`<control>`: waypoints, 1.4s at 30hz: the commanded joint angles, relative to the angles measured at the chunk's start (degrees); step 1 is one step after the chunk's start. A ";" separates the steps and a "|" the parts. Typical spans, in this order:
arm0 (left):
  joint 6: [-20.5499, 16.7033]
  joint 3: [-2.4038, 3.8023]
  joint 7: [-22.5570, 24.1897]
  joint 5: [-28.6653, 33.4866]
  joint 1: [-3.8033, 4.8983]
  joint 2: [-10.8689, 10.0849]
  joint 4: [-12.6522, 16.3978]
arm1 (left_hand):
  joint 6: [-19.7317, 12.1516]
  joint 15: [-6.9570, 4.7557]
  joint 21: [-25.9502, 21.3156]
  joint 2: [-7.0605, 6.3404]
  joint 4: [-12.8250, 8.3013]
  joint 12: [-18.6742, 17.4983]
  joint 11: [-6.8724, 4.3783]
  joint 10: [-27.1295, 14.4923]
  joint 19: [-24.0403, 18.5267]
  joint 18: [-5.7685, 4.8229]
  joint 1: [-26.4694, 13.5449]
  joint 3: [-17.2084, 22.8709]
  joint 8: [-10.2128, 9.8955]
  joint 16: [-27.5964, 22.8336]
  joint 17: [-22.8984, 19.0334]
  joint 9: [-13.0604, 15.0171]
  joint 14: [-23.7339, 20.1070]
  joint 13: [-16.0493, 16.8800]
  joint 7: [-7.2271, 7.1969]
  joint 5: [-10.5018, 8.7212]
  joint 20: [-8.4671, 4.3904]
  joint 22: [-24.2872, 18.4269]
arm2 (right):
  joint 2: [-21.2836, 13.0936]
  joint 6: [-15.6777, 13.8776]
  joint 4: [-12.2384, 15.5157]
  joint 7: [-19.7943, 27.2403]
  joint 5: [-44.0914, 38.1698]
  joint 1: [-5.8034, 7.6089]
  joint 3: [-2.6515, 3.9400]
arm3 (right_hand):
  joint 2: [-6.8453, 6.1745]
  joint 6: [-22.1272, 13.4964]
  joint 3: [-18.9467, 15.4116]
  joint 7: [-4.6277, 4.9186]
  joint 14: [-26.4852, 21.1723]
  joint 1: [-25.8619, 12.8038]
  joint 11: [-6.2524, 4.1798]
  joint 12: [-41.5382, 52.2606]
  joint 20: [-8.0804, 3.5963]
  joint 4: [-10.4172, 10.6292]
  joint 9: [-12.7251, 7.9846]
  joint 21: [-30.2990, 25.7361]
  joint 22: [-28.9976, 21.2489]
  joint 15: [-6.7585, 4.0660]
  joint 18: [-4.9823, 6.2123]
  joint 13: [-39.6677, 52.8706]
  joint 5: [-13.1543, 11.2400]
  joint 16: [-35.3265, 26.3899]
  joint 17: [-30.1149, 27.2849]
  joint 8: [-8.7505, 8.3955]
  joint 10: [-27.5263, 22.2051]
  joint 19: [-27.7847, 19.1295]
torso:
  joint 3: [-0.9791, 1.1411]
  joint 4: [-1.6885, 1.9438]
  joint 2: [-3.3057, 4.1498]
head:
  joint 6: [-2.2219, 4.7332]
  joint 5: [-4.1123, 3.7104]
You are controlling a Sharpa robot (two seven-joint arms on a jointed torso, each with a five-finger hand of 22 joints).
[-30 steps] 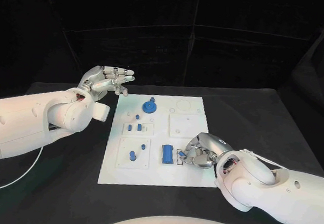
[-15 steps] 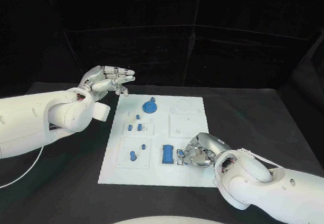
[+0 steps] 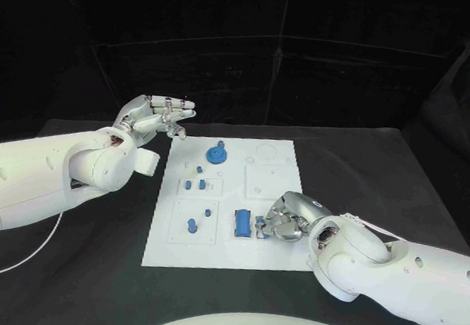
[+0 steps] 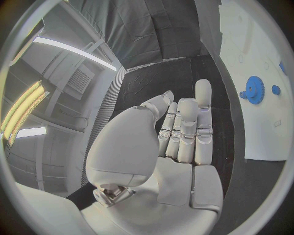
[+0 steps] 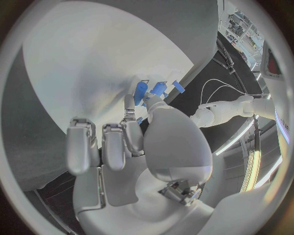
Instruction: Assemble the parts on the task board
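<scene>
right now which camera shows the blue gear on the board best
The head view: it shows the blue gear whole, from above, at the far end of the task board, so its place among the other parts is clear. The left wrist view catches it too, but near the picture's rim and distorted. In the right wrist view I cannot pick it out.

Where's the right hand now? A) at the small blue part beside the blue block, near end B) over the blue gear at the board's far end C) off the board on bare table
A: the right hand sits on the task board, fingers at the small blue part next to the blue block.
</scene>
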 commanded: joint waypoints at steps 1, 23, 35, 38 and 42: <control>0.76 0.05 0.17 0.10 0.09 0.01 0.11 | -0.38 0.14 -0.35 0.05 -0.12 0.21 0.18 -0.39 -0.24 0.81 0.41 0.11 0.24 0.30 -0.04 -0.05 -0.22 -0.07 -0.04 0.08 0.15 -0.08 | 0.19 0.88 -0.05 -0.19 -0.45 0.02 -0.05 | 0.00 0.32 -0.22 -0.63 4.36 -0.43 -0.05 0.38 -0.29 0.33 0.04 0.20 3.05 -0.27 -0.34 2.66 0.26 0.30 6.33 0.21 0.59 1.29 | 0.01 0.00 0.02 | 0.01 0.12; 0.90 0.05 0.02 0.10 0.09 0.01 0.17 | -0.39 0.13 -0.35 0.01 -0.17 0.25 0.18 -0.42 -0.24 0.81 0.46 0.12 0.26 0.26 -0.17 -0.05 -0.27 -0.07 -0.03 0.07 0.14 -0.08 | 0.39 -0.56 -0.41 -0.28 -0.76 0.02 -0.04 | 2.06 -0.67 -7.26 -0.48 4.35 -5.87 0.11 0.55 -0.23 4.96 2.56 0.10 3.05 -0.16 -0.33 3.09 -12.64 0.28 6.40 1.97 0.76 1.26 | 0.03 -0.01 0.01 | 0.21 -0.09; 0.93 0.05 0.01 0.10 0.09 -0.02 0.09 | -0.39 0.13 -0.35 0.01 -0.17 0.25 0.18 -0.42 -0.24 0.81 0.46 0.12 0.26 0.26 -0.17 -0.05 -0.27 -0.07 -0.03 0.07 0.14 -0.08 | -1.19 -0.54 0.82 0.63 -0.75 0.02 -0.04 | 2.17 -1.55 -9.89 -0.32 4.28 -4.03 0.23 -0.15 -0.17 4.16 3.27 -0.26 2.63 -0.06 -0.22 2.76 -14.87 0.01 6.05 2.18 0.39 1.04 | 0.05 -0.08 -0.08 | 0.43 -0.14; 0.92 0.05 0.02 0.10 0.09 -0.07 0.04 | -0.39 0.13 -0.35 0.01 -0.17 0.25 0.18 -0.42 -0.24 0.81 0.46 0.12 0.26 0.26 -0.17 -0.05 -0.27 -0.07 -0.03 0.07 0.14 -0.08 | -2.05 -1.13 1.48 2.25 0.13 0.02 -0.04 | 1.68 -2.53 -10.56 0.05 4.15 -1.63 0.53 -1.05 -0.03 3.19 3.37 -0.80 1.91 0.13 -0.07 2.23 -14.78 -0.38 5.49 1.87 -0.13 0.68 | 0.04 -0.06 -0.10 | 0.53 -0.21; 0.93 0.04 0.15 0.10 0.08 -0.04 -0.12 | -0.39 0.13 -0.35 0.01 -0.18 0.25 0.19 -0.44 -0.24 0.80 0.46 0.12 0.26 0.26 -0.19 -0.05 -0.28 -0.07 -0.03 0.07 0.14 -0.08 | -3.53 -4.23 2.00 7.64 4.17 0.04 -0.04 | 1.69 -6.59 -11.27 1.61 3.37 1.34 1.74 -5.26 0.59 2.32 2.59 -3.12 -1.28 1.01 0.59 -0.48 -13.63 -2.68 2.16 -0.45 -2.32 -0.82 | 0.01 -0.12 -0.23 | 1.00 -0.34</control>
